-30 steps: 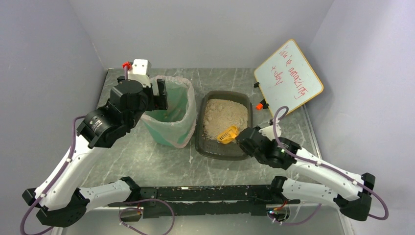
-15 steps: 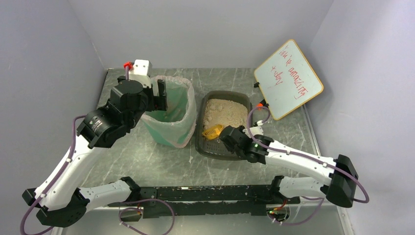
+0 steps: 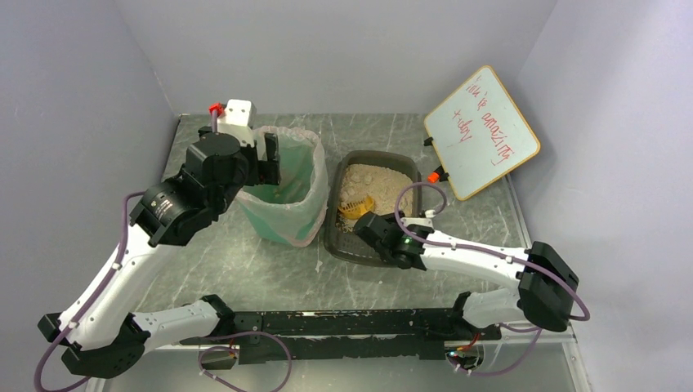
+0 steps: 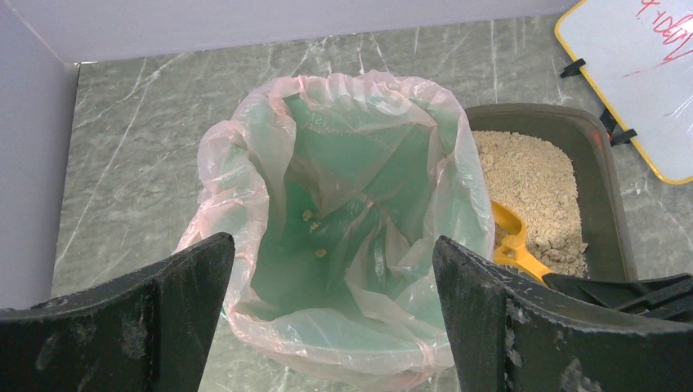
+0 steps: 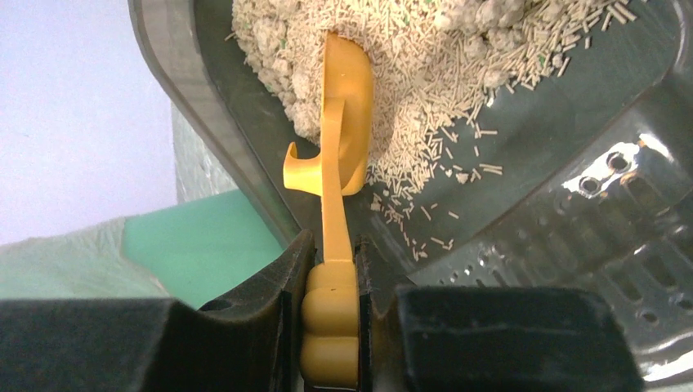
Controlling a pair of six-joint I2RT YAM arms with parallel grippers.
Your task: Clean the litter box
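Observation:
The litter box (image 3: 350, 247) is a dark grey tray of beige litter (image 3: 377, 186) at mid-table, also in the left wrist view (image 4: 603, 189) and the right wrist view (image 5: 204, 122). My right gripper (image 3: 368, 222) (image 5: 331, 255) is shut on the handle of the orange scoop (image 3: 356, 205) (image 5: 345, 139) (image 4: 513, 243). The scoop's head stands on edge and digs into the litter by the tray's left wall. My left gripper (image 3: 266, 159) (image 4: 333, 245) hovers open over the green bin (image 3: 282, 196) (image 4: 343, 196), holding nothing.
The bin, lined with a clear bag, stands just left of the tray and holds a few litter clumps (image 4: 309, 216). A whiteboard (image 3: 482, 131) leans at the back right. Loose pellets lie on the tray's bare near floor (image 5: 458, 171).
My right arm has swung left across the tray, carrying the scoop from the tray's near middle to its left side and into the litter. The left arm has stayed put.

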